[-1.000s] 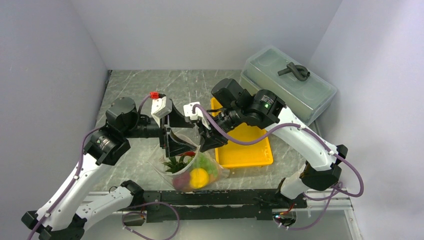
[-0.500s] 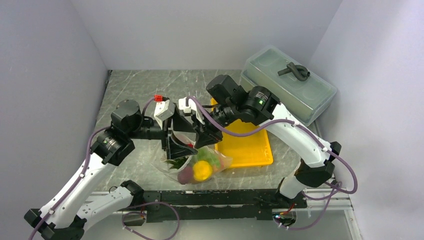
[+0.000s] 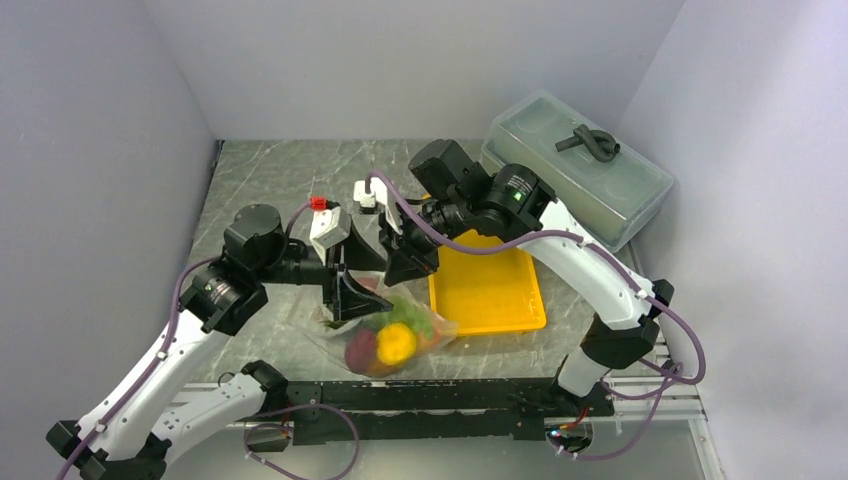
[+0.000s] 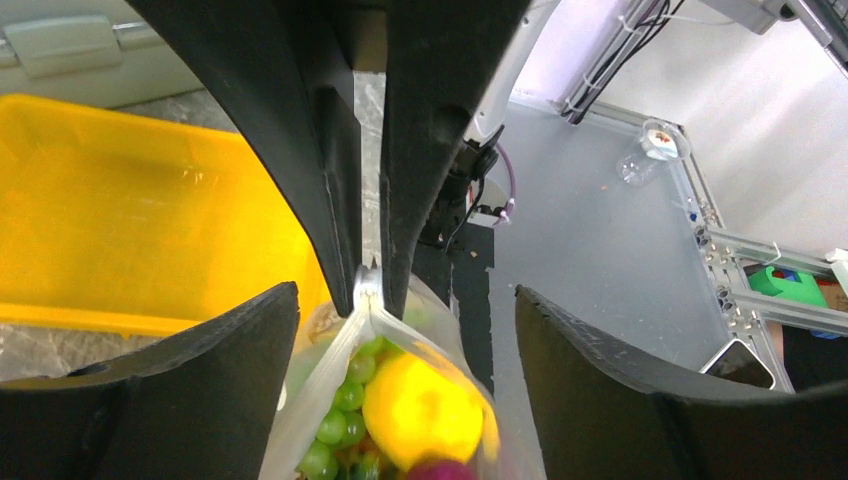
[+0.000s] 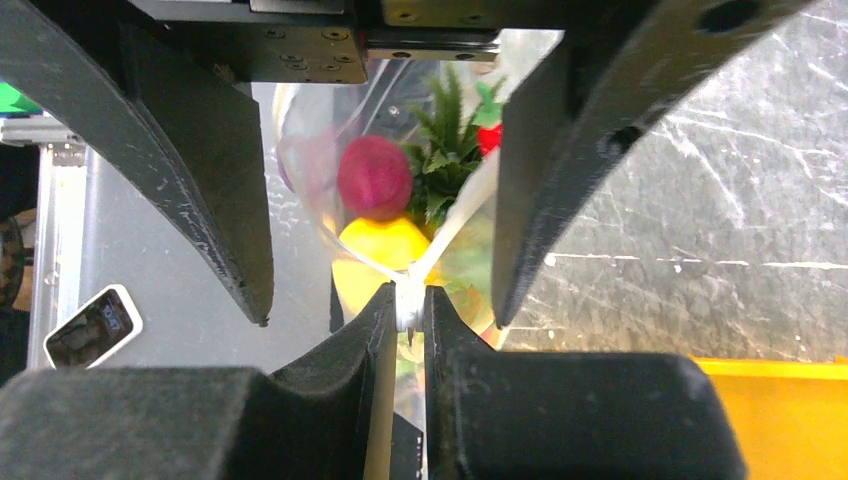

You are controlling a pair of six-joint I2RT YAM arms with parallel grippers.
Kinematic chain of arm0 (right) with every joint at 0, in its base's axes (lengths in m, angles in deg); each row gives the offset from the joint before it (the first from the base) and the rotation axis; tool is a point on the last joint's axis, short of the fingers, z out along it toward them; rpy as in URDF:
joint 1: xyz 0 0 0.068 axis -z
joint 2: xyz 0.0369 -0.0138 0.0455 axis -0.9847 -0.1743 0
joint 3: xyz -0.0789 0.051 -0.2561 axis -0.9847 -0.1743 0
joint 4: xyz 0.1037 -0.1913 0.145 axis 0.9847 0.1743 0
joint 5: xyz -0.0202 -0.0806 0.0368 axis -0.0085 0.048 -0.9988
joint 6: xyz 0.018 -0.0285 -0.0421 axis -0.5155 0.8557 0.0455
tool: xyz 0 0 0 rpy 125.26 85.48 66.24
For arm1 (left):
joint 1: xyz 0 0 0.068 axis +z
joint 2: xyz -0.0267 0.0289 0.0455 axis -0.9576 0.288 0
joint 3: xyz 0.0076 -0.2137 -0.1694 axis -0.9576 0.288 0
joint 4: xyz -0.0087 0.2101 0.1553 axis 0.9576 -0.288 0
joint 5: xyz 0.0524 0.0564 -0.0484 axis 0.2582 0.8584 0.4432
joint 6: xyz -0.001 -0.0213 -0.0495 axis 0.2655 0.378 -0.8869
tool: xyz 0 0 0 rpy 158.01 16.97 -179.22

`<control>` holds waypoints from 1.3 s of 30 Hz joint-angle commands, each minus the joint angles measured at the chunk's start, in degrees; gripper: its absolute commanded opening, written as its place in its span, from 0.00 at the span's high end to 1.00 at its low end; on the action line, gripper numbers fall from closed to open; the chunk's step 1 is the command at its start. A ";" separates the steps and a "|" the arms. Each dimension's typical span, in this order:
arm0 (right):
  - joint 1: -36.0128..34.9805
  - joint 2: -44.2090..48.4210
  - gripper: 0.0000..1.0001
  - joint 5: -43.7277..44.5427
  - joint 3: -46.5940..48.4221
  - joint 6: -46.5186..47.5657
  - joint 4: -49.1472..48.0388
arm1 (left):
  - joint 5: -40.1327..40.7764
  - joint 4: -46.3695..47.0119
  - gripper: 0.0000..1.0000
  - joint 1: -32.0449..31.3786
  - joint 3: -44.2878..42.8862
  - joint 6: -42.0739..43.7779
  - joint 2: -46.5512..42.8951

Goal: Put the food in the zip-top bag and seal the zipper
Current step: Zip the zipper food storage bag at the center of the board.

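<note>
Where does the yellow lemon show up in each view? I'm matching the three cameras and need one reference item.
Top external: the lemon is low centre, inside the zip-top bag.
Left wrist: bottom centre, right of the grapes.
Right wrist: near the centre, just below the dark red fruit.
Shared landmark: the yellow tray.

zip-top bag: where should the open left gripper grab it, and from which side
Probably the zipper strip at the mouth, beside where the right gripper pinches it. Bring the left gripper in from opposite, a finger on each flat face: the strip is thin, while the zip-top bag below bulges with food.
</note>
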 commanded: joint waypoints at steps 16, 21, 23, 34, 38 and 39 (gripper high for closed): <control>1.64 1.19 1.00 -0.44 4.85 -5.14 -0.32 | 3.65 -14.59 0.50 -0.29 -2.56 10.69 0.38; 1.80 1.11 1.00 1.34 4.46 -6.78 -0.62 | 5.80 -17.11 0.55 -0.33 -3.50 11.53 -1.14; 1.88 1.10 1.00 1.68 4.81 -7.80 -0.98 | 6.24 -17.80 0.59 -0.33 -3.79 11.75 -1.47; 2.70 0.07 1.00 6.02 5.39 -12.23 -1.21 | 5.34 -18.05 0.88 -0.31 -4.76 10.97 -2.02; 3.20 0.21 1.00 5.22 4.37 -12.72 -2.55 | 4.86 -17.97 1.00 -0.33 -5.14 11.00 -2.27; 3.30 0.22 1.00 4.90 4.20 -12.65 -2.76 | 4.54 -18.02 1.00 -0.29 -5.12 11.14 -2.35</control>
